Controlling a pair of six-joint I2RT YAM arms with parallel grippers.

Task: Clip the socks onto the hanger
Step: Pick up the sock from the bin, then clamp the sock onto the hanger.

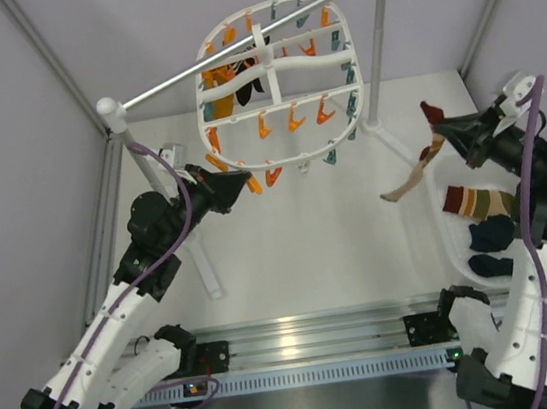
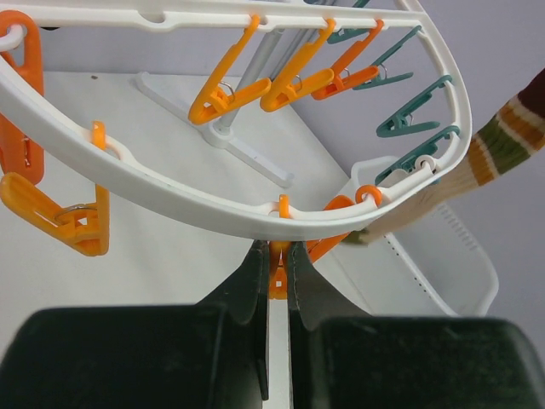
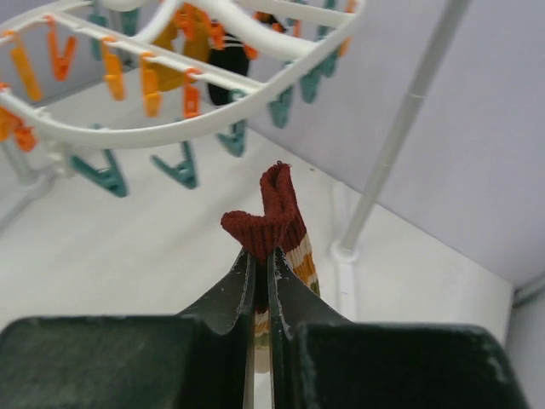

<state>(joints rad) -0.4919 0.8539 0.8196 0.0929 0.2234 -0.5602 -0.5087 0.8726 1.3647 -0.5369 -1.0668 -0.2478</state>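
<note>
Between jaws of right gripper (image 3: 256, 257) (pinched together) sits striped sock (image 3: 277, 209).

A thin grey metal rail (image 1: 243, 45) runs high across the back, from left to right. A white post (image 1: 121, 132) with a round ball on top holds up the rail's left end. Another white post (image 1: 379, 34) with a ball on top holds up its right end. Each post stands on a flat white foot (image 1: 208, 277). Under the rail is a white table (image 1: 328, 238). Plain pale walls (image 1: 4, 149) stand behind the rail and on both sides of it. A white tray (image 1: 449, 232) sits on the table, in front of the rail's right end. A long silver metal bar (image 1: 301, 334) with grooves lies along the table's edge farthest in front of the rail.
</note>
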